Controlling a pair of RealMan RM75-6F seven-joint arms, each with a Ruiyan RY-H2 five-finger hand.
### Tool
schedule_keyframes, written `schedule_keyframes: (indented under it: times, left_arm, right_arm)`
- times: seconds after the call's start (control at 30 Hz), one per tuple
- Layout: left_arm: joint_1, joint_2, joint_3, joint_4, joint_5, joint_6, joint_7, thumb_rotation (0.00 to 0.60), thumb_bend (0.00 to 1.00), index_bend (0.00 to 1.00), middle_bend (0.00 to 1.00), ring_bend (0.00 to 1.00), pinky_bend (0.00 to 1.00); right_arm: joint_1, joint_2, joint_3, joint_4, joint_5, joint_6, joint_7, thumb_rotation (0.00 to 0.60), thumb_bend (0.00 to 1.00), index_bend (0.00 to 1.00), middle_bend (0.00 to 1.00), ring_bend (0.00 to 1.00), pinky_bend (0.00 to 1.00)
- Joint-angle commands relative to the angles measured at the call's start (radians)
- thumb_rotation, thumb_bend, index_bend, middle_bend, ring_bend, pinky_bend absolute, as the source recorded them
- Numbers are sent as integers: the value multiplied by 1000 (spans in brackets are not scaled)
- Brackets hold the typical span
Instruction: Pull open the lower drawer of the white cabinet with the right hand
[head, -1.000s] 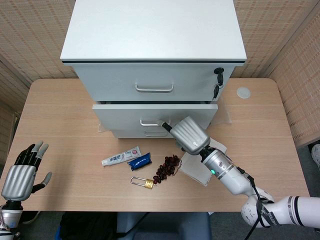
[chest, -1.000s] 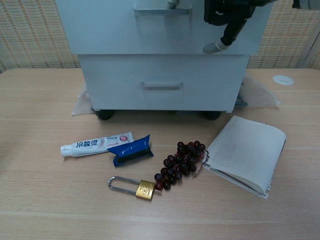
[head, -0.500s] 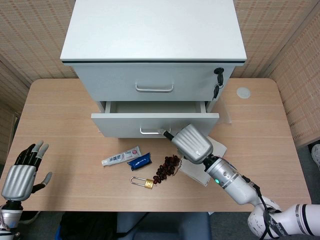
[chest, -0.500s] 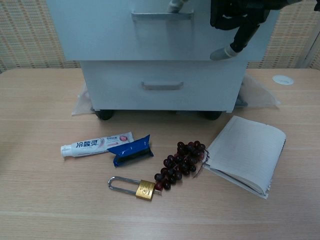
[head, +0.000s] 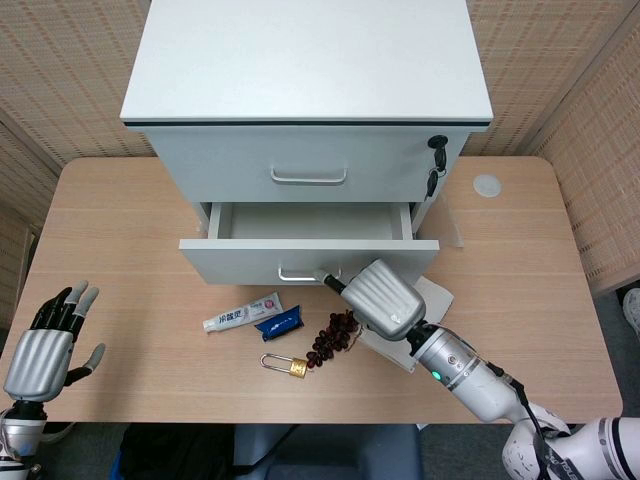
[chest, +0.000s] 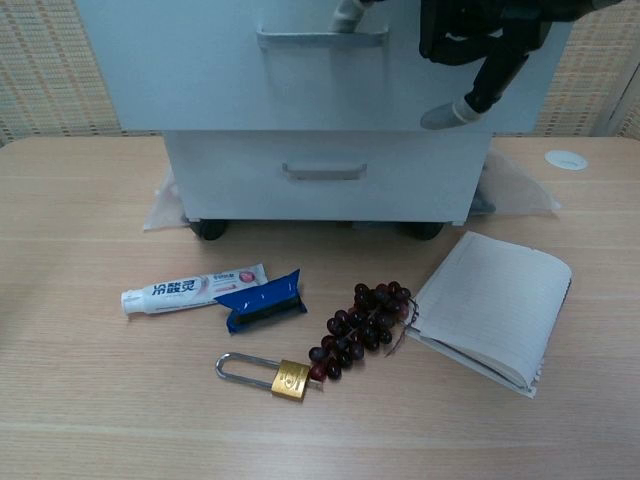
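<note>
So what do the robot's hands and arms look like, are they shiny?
Yes, a bit. The right hand has a ribbed silver back and dark fingers with pale tips. Its wrist is a silvery tube with a small green light, a thin black cable runs along it, and the arm turns white further back. The left hand also has a silver back, with black fingers tipped in grey.

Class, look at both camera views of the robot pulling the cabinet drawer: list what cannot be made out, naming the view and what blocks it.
- Right hand fingers other than the one at the drawer handle: head view, covered by the hand's own back.
- Front part of the open drawer floor: head view, hidden by its front panel; chest view shows only the front.
- Notebook: head view, mostly under the right hand.
- Toothpaste small print: too small.
- Left hand: absent from chest view.
</note>
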Motion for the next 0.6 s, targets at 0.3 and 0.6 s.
schedule_keyframes:
  times: [0.3, 0.6]
  left_arm:
    - [2, 2, 1, -1, 0, 1, 0, 600, 326, 58, 8, 44, 131]
    - [3, 2, 1, 0, 1, 4, -3, 600, 326, 58, 8, 44, 131]
  right_arm:
    - [-12, 6, -18, -38, -40, 2, -20, 600, 209, 168, 908, 927, 841]
    - [-29, 16, -36, -78, -86, 2, -28, 600, 209, 168, 908, 928, 841]
